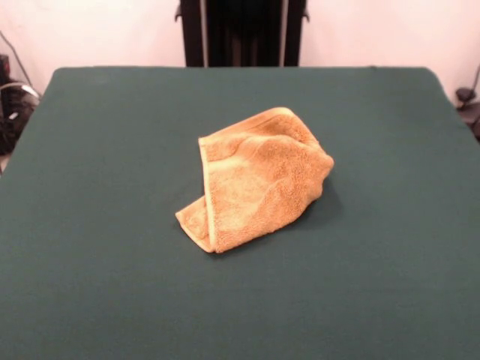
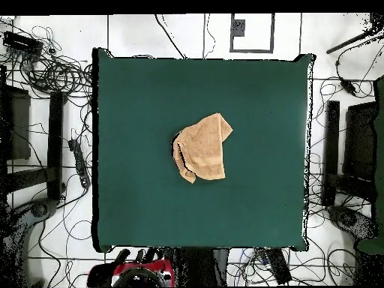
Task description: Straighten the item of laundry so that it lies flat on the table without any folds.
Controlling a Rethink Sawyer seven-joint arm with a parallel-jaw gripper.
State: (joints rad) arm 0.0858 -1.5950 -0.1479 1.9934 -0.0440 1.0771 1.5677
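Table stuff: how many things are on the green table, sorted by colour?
Orange-tan: 1, the crumpled towel near the middle of the table.
Any other colour: 0.
Total: 1.

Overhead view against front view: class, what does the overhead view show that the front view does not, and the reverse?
Only the overhead view shows the floor round the table, with tangled cables, and the robot's red and black hand at the bottom edge. Only the front view shows the pale wall and the dark pedestal behind the table, and the towel's raised hem and thick folds from the side. Both show the orange-tan towel crumpled near the middle of the green table. The front view does not show the hand.
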